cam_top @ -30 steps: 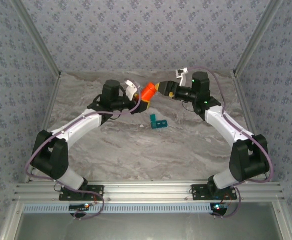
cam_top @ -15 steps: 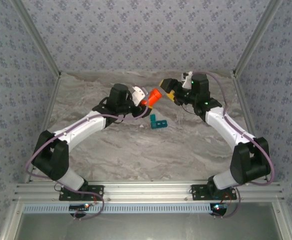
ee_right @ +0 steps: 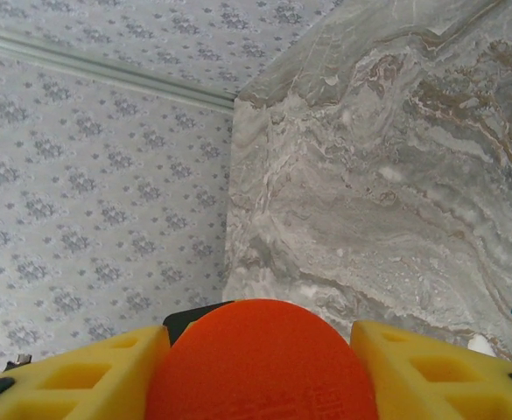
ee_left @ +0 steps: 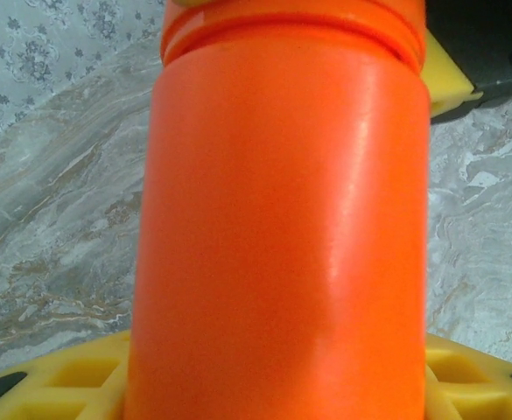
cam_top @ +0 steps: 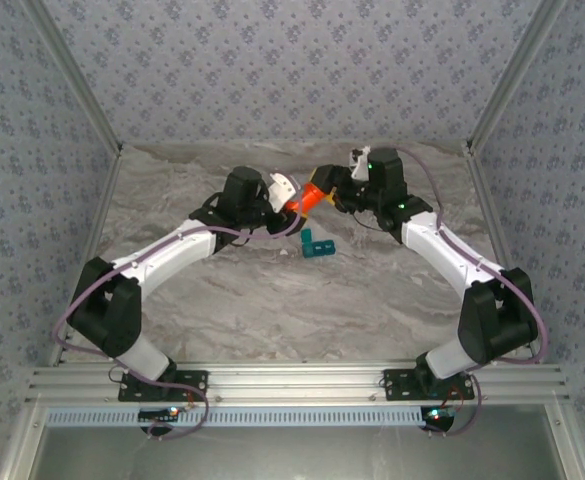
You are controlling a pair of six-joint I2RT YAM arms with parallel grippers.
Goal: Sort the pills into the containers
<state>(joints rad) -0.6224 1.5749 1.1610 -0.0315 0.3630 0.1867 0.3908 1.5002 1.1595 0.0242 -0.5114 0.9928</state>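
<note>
Jaws of left gripper [ee_left: 277, 389] clamp the orange cylindrical plastic bottle [ee_left: 282, 219]; those of right gripper [ee_right: 257, 346] pinch its round orange cap [ee_right: 256, 381]; best twist squarely, bottle held steady.

We find the light soft and even, coming from above the orange bottle [cam_top: 305, 201]; shadows on the worktop [cam_top: 272, 300] below it are faint. Close in the left wrist view, the bottle shows a pale glare stripe and looks slightly soft; the marble behind it is sharper.
</note>
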